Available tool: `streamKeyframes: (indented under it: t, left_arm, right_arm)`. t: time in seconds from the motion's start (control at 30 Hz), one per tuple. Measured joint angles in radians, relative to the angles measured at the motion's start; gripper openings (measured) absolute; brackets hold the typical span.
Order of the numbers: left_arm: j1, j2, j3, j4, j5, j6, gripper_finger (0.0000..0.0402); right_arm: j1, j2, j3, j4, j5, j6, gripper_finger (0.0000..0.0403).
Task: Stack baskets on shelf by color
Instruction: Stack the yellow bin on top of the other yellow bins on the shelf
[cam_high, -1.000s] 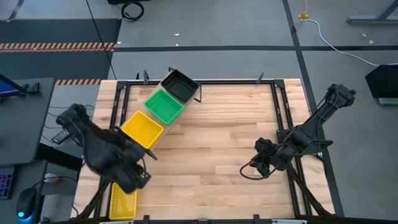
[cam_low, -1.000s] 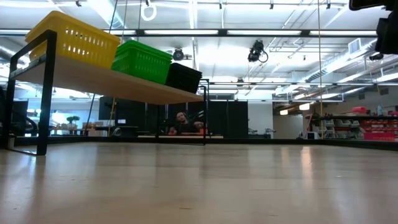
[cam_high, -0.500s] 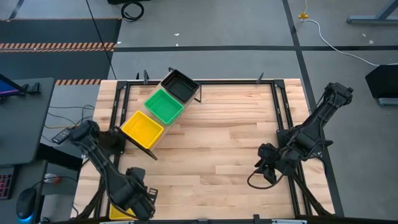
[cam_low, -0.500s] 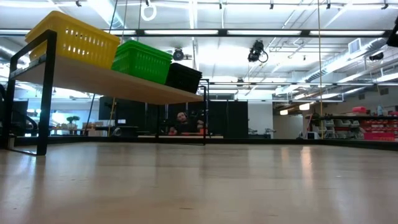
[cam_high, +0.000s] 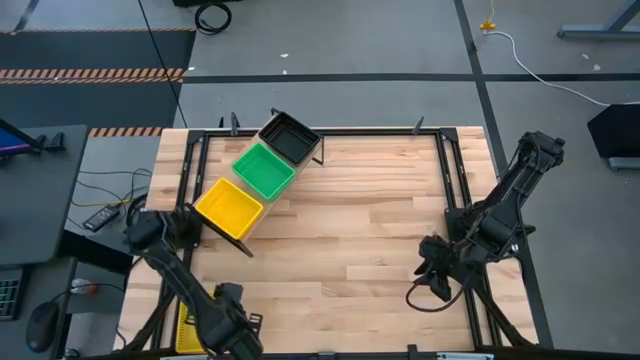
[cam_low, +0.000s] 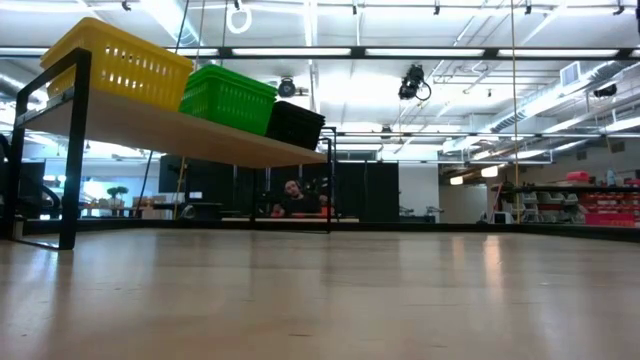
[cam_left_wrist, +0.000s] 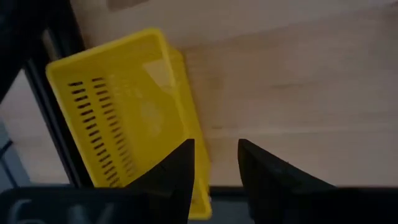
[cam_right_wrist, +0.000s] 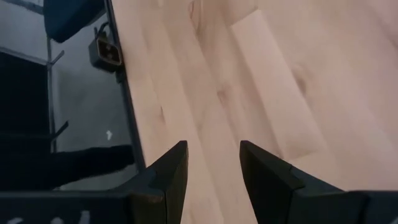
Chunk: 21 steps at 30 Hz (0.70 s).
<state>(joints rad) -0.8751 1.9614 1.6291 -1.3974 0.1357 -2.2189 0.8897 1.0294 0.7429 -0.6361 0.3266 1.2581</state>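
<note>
On the shelf (cam_low: 180, 135) at the table's far left rest a yellow basket (cam_high: 228, 207), a green basket (cam_high: 263, 170) and a black basket (cam_high: 290, 138), in a row. Another yellow basket (cam_left_wrist: 118, 118) lies on the table at the near left corner (cam_high: 186, 328). My left gripper (cam_left_wrist: 214, 168) points down over that basket's long side, open, and I see no touch. My right gripper (cam_right_wrist: 211, 168) hangs open over bare wood near the table's right edge (cam_high: 437, 278). Neither gripper shows in the low view.
A black metal frame (cam_high: 455, 190) runs around the tabletop. The right arm's cable loops on the wood (cam_high: 420, 295) beside its gripper. Bare wood (cam_high: 350, 230) spreads across the table's middle. A person (cam_low: 290, 195) sits far behind the table.
My left gripper has swung toward the table's near edge and come down over the yellow basket at the near left corner, rolling as it went. My right gripper has drifted a little toward the right edge and has left the low view's upper right corner.
</note>
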Motion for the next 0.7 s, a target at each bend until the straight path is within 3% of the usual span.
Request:
streamKeyframes:
  t: [0.2, 0.5, 0.7]
  left_arm:
    - [-0.041, 0.036, -0.009, -0.054, 0.051, -0.011, 0.0129]
    - [-0.042, 0.036, -0.138, 0.164, 0.064, -0.022, 0.0119]
    - [-0.037, 0.036, -0.183, 0.171, 0.062, -0.022, 0.012]
  right_arm:
    - [0.025, 0.0, 0.0, 0.016, -0.067, 0.029, 0.0152]
    - [0.044, 0.0, 0.0, 0.015, -0.11, 0.033, 0.0152]
    - [0.044, 0.0, 0.0, 0.015, -0.123, 0.036, 0.0152]
